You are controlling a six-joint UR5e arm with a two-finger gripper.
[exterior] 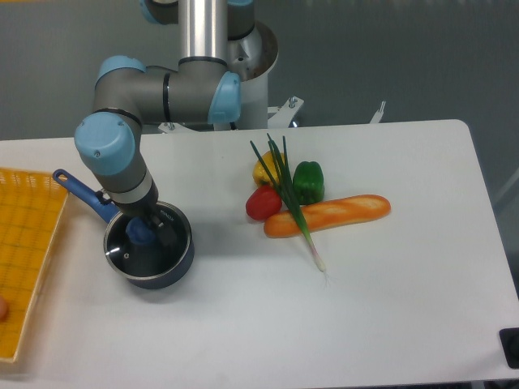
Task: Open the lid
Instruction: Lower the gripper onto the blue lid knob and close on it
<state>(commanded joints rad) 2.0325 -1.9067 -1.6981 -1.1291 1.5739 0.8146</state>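
Observation:
A round glass lid with a blue centre knob sits on a dark blue saucepan at the left of the white table. The pan's blue handle points up-left. My gripper hangs straight down over the lid, right at the knob. The wrist hides most of the fingers, so I cannot see how the jaws stand around the knob.
A yellow mesh tray lies along the left edge. Right of the pan lie a tomato, a green pepper, a yellow pepper, a bread loaf and a green onion. The arm's base stands behind.

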